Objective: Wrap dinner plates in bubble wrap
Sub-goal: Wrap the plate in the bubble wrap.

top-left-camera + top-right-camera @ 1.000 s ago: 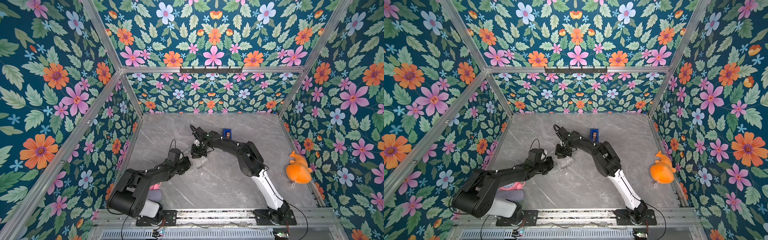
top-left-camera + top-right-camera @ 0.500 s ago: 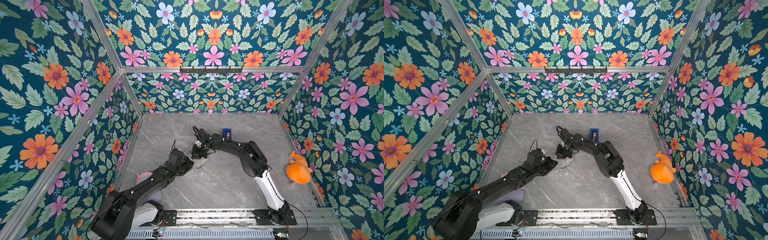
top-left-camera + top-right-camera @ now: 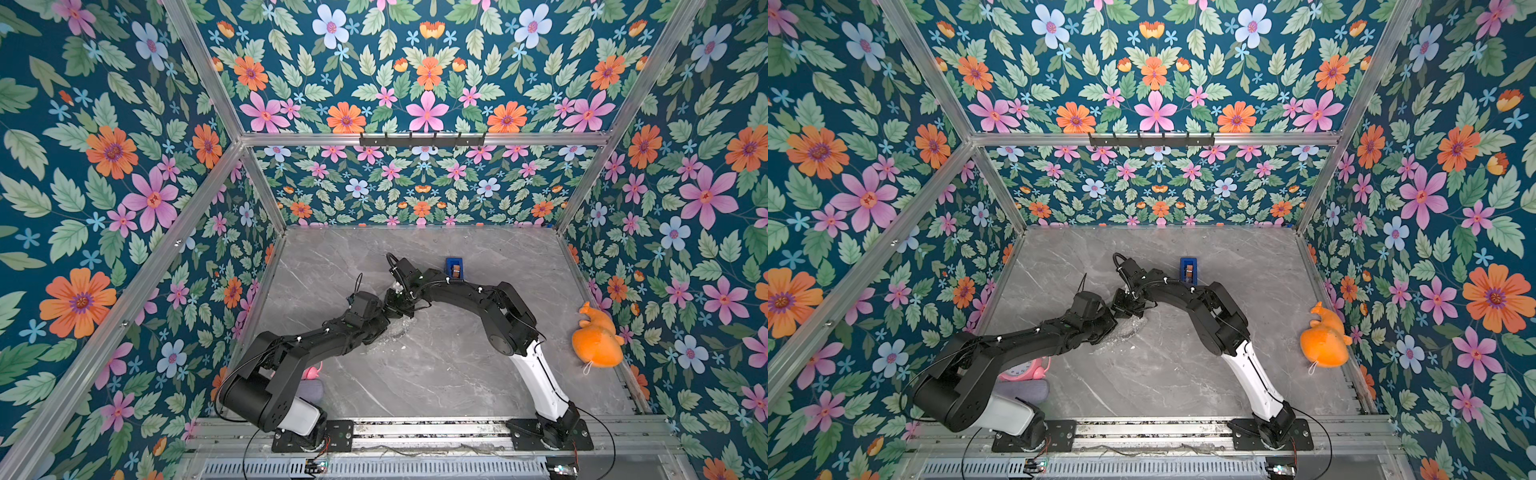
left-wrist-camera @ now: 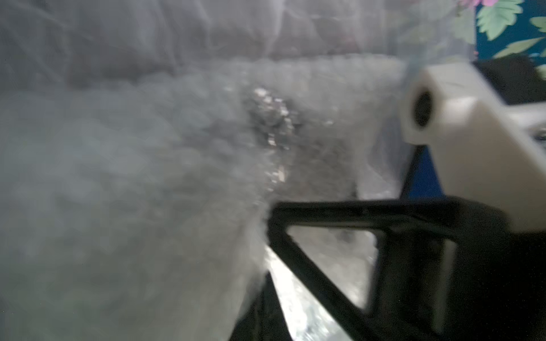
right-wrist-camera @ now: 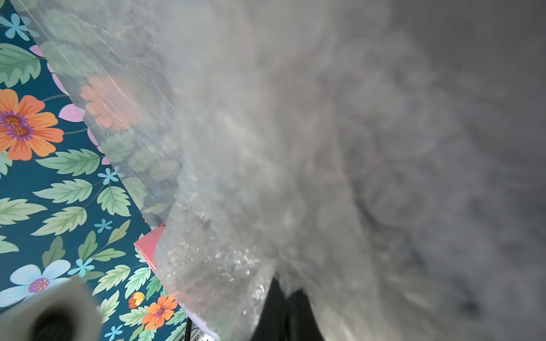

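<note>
The left pincer (image 3: 380, 327) and right pincer (image 3: 400, 305) meet at the middle of the table (image 3: 440, 374), both closed on the crumpled bubble wrap (image 3: 395, 331); bare marble lies open around, an orange plush toy (image 3: 596, 343) by the right wall

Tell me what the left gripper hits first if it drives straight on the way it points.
The bubble wrap: it fills its wrist view right ahead of the left gripper. The right gripper seems to lie just beyond, though depth is unclear.
</note>
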Available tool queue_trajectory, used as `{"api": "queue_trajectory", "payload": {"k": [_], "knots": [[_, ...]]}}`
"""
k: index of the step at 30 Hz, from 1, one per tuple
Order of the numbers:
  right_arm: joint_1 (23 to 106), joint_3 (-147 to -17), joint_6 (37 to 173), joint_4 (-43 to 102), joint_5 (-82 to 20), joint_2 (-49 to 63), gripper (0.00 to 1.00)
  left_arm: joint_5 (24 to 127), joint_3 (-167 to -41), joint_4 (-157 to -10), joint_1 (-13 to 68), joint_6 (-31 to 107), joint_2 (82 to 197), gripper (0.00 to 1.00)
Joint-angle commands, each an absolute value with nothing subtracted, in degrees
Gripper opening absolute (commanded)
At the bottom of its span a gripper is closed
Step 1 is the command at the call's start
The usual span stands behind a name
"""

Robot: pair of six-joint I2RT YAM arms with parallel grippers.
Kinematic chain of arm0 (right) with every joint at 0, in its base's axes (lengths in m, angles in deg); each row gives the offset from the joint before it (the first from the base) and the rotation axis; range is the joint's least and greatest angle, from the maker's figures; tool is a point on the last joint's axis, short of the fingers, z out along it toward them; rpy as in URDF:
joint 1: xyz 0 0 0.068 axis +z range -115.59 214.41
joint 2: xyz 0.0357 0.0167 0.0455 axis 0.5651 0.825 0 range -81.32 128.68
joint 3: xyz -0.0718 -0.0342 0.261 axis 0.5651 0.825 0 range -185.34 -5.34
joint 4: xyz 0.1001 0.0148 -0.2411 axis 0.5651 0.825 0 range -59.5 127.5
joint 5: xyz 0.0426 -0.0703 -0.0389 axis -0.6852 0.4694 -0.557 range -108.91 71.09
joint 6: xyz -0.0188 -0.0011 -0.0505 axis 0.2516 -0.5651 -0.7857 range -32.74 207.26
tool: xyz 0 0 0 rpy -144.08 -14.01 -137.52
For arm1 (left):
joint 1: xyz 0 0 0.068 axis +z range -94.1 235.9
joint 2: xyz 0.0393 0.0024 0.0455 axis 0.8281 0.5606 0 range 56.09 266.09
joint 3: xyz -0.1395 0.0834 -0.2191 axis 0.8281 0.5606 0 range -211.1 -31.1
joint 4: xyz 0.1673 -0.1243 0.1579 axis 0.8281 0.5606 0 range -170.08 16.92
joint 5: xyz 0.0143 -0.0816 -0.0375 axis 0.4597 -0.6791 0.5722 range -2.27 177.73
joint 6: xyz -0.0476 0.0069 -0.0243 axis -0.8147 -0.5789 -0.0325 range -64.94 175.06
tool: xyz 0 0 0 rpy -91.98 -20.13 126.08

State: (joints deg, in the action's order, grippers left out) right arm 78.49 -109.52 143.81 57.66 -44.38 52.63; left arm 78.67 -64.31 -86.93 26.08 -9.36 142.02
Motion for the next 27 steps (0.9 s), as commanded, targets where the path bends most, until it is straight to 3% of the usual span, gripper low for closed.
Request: {"api": "queue_trajectory", "payload": {"k": [1, 6, 10, 13, 20, 27], "knots": [[78.36, -109.39, 144.52, 61.88, -40.78, 52.43, 0.00, 78.64, -62.68, -86.34, 26.20, -9.62, 143.31, 0.00], [78.27, -111.75, 142.47, 65.32, -39.94, 51.83, 0.01, 78.32, -59.97, -87.11, 27.19, -9.80, 142.28, 0.00], [78.22, -115.82, 137.55, 70.66, -36.13, 48.63, 0.21, 78.15, -60.10, -86.08, 27.78, -8.63, 141.52, 0.00], [78.27, -119.81, 134.19, 75.02, -34.17, 48.84, 0.29, 77.37, -60.50, -85.97, 28.02, -8.01, 141.74, 0.00], [77.70, -132.33, 129.58, 81.18, -35.21, 59.73, 0.18, 76.31, -61.25, -85.60, 28.02, -6.64, 141.48, 0.00], [76.58, -132.13, 129.47, 82.05, -34.18, 60.72, 0.10, 77.40, -61.76, -83.05, 28.38, -5.43, 140.22, 0.00]]}}
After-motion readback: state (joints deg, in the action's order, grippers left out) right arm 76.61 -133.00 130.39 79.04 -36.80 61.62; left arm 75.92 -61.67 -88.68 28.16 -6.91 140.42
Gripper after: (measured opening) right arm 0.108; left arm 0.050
